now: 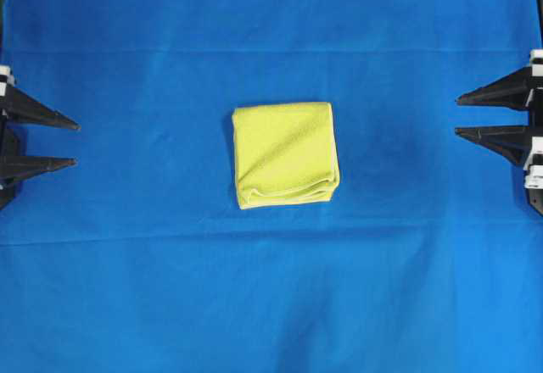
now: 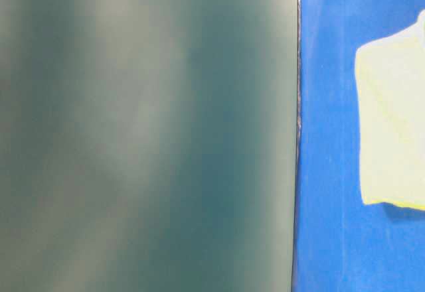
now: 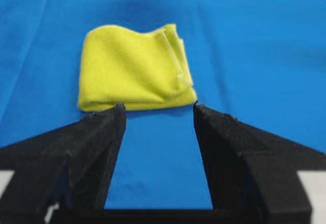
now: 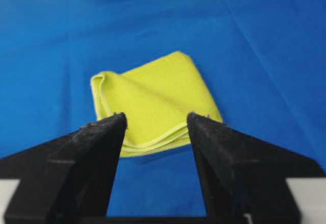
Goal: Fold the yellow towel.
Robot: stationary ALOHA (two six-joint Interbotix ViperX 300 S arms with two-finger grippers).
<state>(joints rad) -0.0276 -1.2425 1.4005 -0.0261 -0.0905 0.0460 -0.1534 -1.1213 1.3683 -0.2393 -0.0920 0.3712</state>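
yellow towel (image 1: pixel 286 154) folded on blue cloth (image 1: pixel 127 288) — both grippers apart, empty

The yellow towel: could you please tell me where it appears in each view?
Overhead: towel, centre.
Table-level: right edge, cut off.
Left wrist: upper middle, beyond the left gripper.
Right wrist: centre, beyond the right gripper.
Shared landmark: blue cloth.

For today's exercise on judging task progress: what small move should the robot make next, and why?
Probably none beyond parking: the yellow towel already lies folded into a compact layered square on the blue cloth, and the left gripper and right gripper sit open, well clear of it.
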